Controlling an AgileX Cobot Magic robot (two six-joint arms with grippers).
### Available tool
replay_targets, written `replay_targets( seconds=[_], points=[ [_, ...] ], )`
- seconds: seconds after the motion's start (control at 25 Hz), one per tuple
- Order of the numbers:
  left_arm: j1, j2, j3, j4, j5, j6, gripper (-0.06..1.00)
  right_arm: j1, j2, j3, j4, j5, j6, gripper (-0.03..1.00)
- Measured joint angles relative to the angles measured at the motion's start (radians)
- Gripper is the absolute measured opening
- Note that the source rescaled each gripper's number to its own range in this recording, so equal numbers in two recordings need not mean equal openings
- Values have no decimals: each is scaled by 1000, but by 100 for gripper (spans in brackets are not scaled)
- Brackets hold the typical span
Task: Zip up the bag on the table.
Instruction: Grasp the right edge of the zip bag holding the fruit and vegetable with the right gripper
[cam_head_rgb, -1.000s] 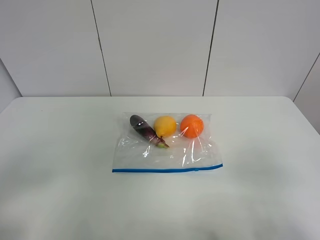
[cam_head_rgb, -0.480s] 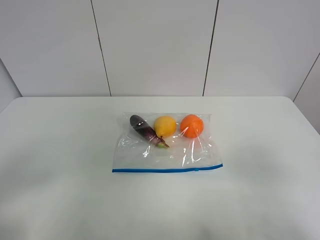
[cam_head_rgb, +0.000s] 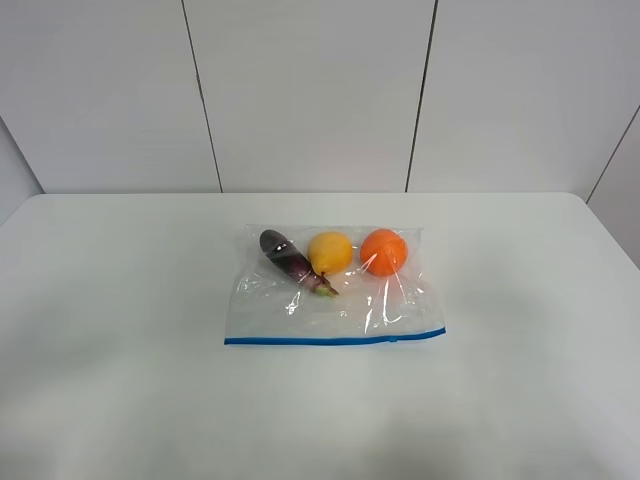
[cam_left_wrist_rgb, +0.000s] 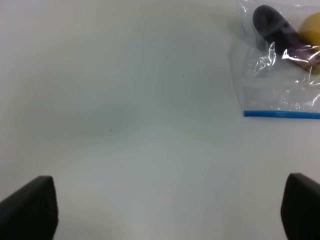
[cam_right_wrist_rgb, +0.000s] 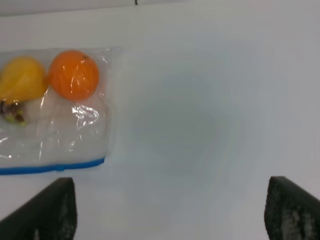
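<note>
A clear crinkly bag (cam_head_rgb: 330, 300) lies flat in the middle of the white table (cam_head_rgb: 120, 300). Its blue zip strip (cam_head_rgb: 335, 340) runs along the near edge. Through the plastic I see a dark eggplant (cam_head_rgb: 290, 258), a yellow fruit (cam_head_rgb: 330, 252) and an orange (cam_head_rgb: 384, 251) at the far side. No arm shows in the exterior high view. The left gripper (cam_left_wrist_rgb: 170, 207) is open over bare table, away from the bag (cam_left_wrist_rgb: 280, 75) and its left corner. The right gripper (cam_right_wrist_rgb: 170, 210) is open too, off the bag (cam_right_wrist_rgb: 55, 125) and its right end.
White wall panels (cam_head_rgb: 310, 90) rise behind the table's far edge. The table's rounded back corners show at left and right. Nothing else lies on the tabletop.
</note>
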Motion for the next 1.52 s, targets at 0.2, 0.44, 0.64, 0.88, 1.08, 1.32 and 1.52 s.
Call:
replay_targets(
  seconds=[0.2, 0.44, 0.64, 0.88, 1.08, 1.32, 1.52],
  points=[
    [0, 0, 0, 0, 0, 0, 100, 0, 86, -40, 1, -57, -20, 98],
    [0, 0, 0, 0, 0, 0, 100, 0, 183, -102, 2, -85, -21, 98],
    [0, 0, 0, 0, 0, 0, 100, 0, 261, -139, 4, -135, -23, 98],
    [0, 0, 0, 1, 0, 0, 100, 0, 393, -140, 17, -209, -23, 98],
    [0, 0, 0, 1, 0, 0, 100, 0, 511, -140, 39, -264, -23, 98],
    [0, 0, 0, 1, 0, 0, 100, 0, 659, -140, 141, -358, -30, 98],
    [0, 0, 0, 1, 0, 0, 100, 0, 788, -140, 306, -386, -113, 89]
  ],
)
